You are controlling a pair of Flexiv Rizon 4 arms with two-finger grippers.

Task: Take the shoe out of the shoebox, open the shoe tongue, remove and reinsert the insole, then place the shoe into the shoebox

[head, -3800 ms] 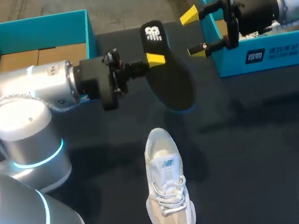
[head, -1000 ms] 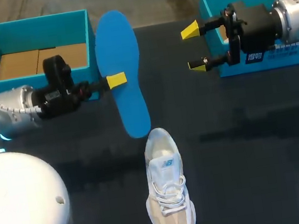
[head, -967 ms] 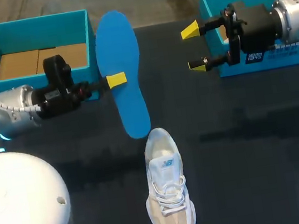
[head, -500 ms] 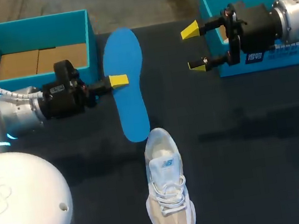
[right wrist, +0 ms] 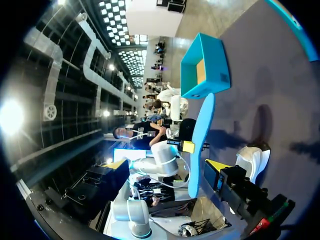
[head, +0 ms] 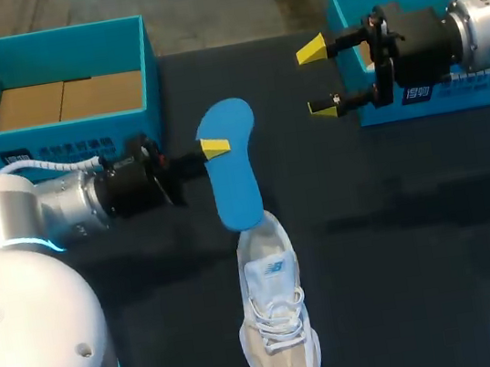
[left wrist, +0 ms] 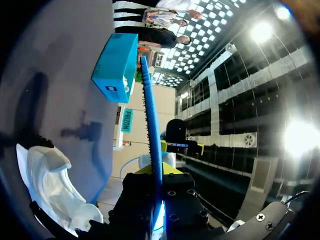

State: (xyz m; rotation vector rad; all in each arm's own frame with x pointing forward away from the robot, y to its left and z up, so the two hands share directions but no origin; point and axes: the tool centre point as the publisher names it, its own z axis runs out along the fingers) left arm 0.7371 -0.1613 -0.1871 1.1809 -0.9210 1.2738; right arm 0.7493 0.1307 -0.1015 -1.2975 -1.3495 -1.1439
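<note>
- Left gripper (head: 215, 147): shut across the blue insole (head: 236, 175), one yellow tip on each face. In the left wrist view the insole (left wrist: 150, 110) runs edge-on straight out from between my fingers.
- Change, insole: a few seconds ago I held it high toward the far edge of the tabletop (head: 416, 213) with its black face showing. A second ago it had been turned blue face up, long and nearly level. Since then it has come down and toward the near edge, tipped steeply. Its lower end now sits at the heel opening of the shoe (head: 274, 317). I cannot tell whether it has entered the shoe or only touches the collar.
- Change, left arm: it has drawn back toward the near left of the tabletop as the insole descended.
- Shoe: unmoved, lying midway along the near edge, toe toward that edge and heel toward the far one. In the left wrist view it (left wrist: 45, 185) lies beside and below my fingers.
- Right gripper (head: 319, 78): unmoved, fingers wide apart and holding nothing, hanging just before the shoebox at the far right corner (head: 489, 87).
- Shoebox at the far left corner (head: 63, 141): no shoe in it.
- Meaning for the task: removal looks complete and reinsertion is beginning. My judgement is that the insole must next slide forward under the tongue. The unsteadied shoe may shift, so the idle right gripper could brace it.
</note>
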